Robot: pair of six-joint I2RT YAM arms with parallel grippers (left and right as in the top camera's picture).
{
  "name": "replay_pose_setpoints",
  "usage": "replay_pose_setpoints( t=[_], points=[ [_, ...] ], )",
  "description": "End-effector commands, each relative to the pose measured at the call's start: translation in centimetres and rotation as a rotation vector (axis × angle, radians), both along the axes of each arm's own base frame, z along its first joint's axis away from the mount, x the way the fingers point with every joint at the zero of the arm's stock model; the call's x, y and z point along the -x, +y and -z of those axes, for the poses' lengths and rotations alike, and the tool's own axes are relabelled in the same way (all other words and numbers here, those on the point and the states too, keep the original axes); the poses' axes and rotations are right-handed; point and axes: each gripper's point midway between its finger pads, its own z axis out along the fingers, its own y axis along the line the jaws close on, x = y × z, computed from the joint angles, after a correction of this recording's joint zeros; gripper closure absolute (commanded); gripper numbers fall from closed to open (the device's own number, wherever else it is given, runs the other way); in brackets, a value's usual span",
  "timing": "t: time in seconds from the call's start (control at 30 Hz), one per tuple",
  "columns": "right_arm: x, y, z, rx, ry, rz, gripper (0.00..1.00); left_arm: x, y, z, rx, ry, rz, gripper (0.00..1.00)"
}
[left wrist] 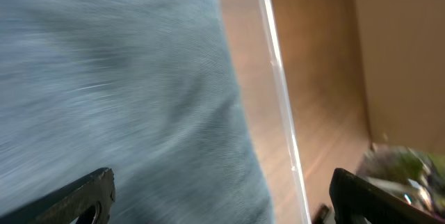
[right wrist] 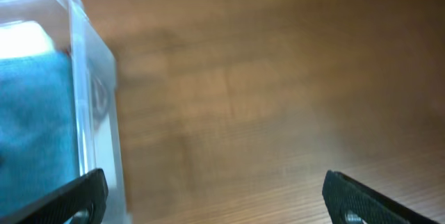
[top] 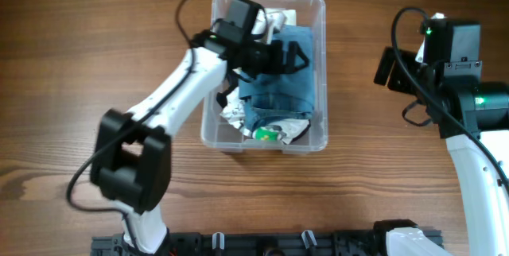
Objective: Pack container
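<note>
Near the top centre of the overhead view, the container [top: 314,9] stood on a wooden table [top: 79,49]. It was a clear rectangular bin already holding a folded blue denim cloth [top: 278,89], some crumpled white wrapping [top: 235,113] along its left side, and a small green item [top: 266,134] at its lower edge. The left gripper [top: 280,56] reached in from the lower left of the frame and hung over the upper part of the cloth. In the left wrist view its fingers [left wrist: 87,196] were spread wide apart at the bottom corners, with blurred denim filling the space between them and the bin's clear wall running down right of centre. Whether the tips touched the cloth could not be told. The right gripper [right wrist: 215,179] sat at the right edge of the overhead view, well apart from the container. Its fingers were also apart over bare wood with nothing between them, and one corner of the bin showed at the upper left of its view. The likely risk from here was that the left gripper, closing or lifting so near the wall, would snag the cloth and drag it up out of the bin. It might also nudge the light bin across the table, since nothing was bracing it.
</note>
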Motion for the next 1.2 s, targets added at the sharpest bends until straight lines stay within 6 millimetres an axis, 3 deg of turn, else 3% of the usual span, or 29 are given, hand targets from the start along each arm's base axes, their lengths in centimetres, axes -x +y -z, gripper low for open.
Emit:
replay_pose_setpoints(
  t=[0.0,0.07,0.1,0.17,0.27,0.37,0.43,0.5,0.6,0.73,0.8,0.93,1.03,1.17],
  points=[
    [-2.7,2.2,-2.5,0.017,-0.138,-0.206,0.00,-4.0,8.9,-5.0,-0.161,-0.210,-0.280,0.00],
    [-5.2,3.0,-3.5,0.006,-0.220,-0.246,0.00,-5.1,13.4,-9.4,-0.247,-0.353,-0.446,0.00],
    [-6.5,3.6,-2.5,0.005,-0.208,-0.286,0.00,-5.6,16.8,-11.7,-0.315,-0.428,-0.569,0.00],
    [-7.8,3.7,0.1,0.004,-0.142,-0.292,0.00,-5.9,20.5,-12.9,-0.385,-0.461,-0.684,0.00],
    [-8.3,3.7,3.4,-0.036,-0.045,-0.257,0.00,-4.8,25.4,-10.5,-0.482,-0.340,-0.752,0.00],
    [-6.7,3.6,4.3,-0.099,0.020,-0.183,0.00,-1.8,28.7,-7.8,-0.574,-0.173,-0.770,0.00],
    [-5.2,3.5,3.7,-0.118,0.034,-0.160,0.00,0.0,30.3,-6.7,-0.616,-0.083,-0.780,0.00],
    [-3.0,3.5,2.4,-0.118,0.016,-0.162,0.00,1.8,30.5,-6.4,-0.626,-0.052,-0.773,0.00],
    [0.6,3.2,1.3,-0.097,-0.076,-0.163,0.00,4.7,29.0,-6.1,-0.585,-0.124,-0.747,0.00],
    [6.3,2.6,1.9,-0.085,-0.195,-0.151,0.00,9.8,26.5,-5.3,-0.446,-0.250,-0.719,0.00],
    [8.7,2.4,2.5,-0.122,-0.257,-0.119,0.00,12.7,26.7,-4.7,-0.370,-0.294,-0.781,0.00],
    [10.9,2.2,3.6,-0.178,-0.315,-0.073,0.00,15.3,27.1,-5.6,-0.300,-0.396,-0.812,0.00],
    [11.1,2.2,4.3,-0.178,-0.303,-0.072,0.00,16.8,27.3,-5.6,-0.303,-0.392,-0.811,0.00],
    [10.8,2.2,4.8,-0.176,-0.279,-0.071,0.00,17.1,27.4,-5.2,-0.315,-0.373,-0.806,0.00]
  ],
)
